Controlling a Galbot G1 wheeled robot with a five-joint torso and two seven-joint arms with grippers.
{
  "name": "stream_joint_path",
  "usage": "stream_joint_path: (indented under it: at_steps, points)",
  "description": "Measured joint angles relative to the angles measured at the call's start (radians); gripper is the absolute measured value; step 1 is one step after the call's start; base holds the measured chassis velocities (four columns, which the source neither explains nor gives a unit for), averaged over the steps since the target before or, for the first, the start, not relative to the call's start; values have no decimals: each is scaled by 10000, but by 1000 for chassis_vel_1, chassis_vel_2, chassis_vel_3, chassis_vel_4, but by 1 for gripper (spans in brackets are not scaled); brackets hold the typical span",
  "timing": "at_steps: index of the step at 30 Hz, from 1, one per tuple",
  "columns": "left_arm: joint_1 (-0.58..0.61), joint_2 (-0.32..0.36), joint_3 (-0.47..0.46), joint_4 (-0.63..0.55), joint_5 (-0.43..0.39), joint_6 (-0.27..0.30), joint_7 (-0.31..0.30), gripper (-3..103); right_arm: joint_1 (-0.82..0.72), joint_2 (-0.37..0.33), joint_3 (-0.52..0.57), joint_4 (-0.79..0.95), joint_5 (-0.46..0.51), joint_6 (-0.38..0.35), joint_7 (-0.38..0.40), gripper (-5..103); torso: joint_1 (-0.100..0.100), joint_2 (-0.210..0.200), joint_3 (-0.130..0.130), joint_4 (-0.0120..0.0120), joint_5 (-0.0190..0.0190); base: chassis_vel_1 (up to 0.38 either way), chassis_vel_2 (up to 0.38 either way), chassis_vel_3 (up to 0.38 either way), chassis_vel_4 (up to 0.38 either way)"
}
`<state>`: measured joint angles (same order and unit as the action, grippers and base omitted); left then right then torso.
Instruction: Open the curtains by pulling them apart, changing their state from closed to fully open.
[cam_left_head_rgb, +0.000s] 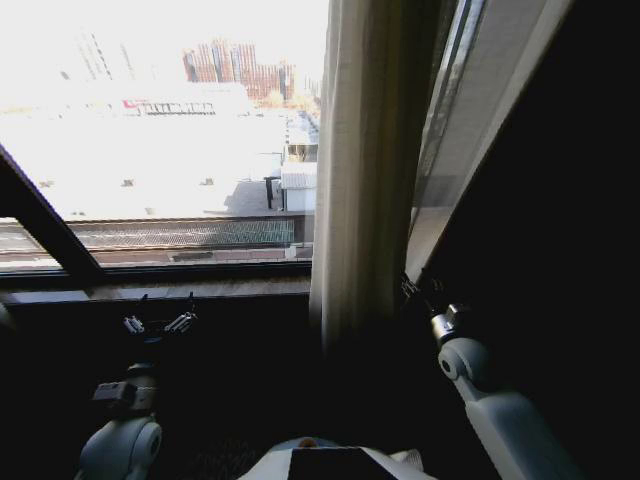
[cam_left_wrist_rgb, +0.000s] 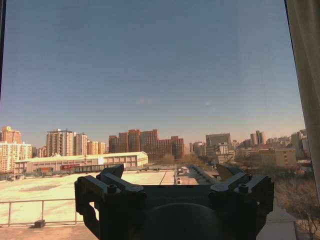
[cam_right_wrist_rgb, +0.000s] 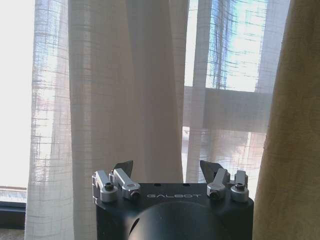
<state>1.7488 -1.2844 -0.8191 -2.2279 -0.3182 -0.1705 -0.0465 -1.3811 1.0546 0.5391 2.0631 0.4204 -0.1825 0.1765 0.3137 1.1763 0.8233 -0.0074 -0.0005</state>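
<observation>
I am looking at my right gripper with its fingers spread apart, holding nothing; the two dark fingertips are pointing at the curtains without touching the fabric. My left gripper is likewise standing open and empty, facing bare window glass with a city skyline beyond it.

From the head camera, the curtains are hanging as a gathered bundle of cream pleats right of centre, running from the top of the view down past the dark windowsill. To their left the window is uncovered, showing rooftops and red-brick towers in bright daylight. In the right wrist camera, a heavier yellowish drape is hanging just beside the sheer panels.

My left arm is reaching up low on the left, its gripper just below the sill. My right arm is angling upward beside the bundled curtains, toward the slanted window frame.
</observation>
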Motion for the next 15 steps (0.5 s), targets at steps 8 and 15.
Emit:
stream_joint_path:
  at_steps: [8, 15]
  points:
    - [-124, 133, 29, 85, -22, 110, -19, 100, -215, 468, -481, 190, -1182, 6, 21, 97, 0, 0, 0, -1, 4, 0, 0, 0, 0]
    - [-169, 274, 29, 228, -52, 132, -20, 100, -41, 714, -801, -36, -1730, 66, 145, 100, 0, 0, 0, 0, 4, 0, 0, 0, 0]
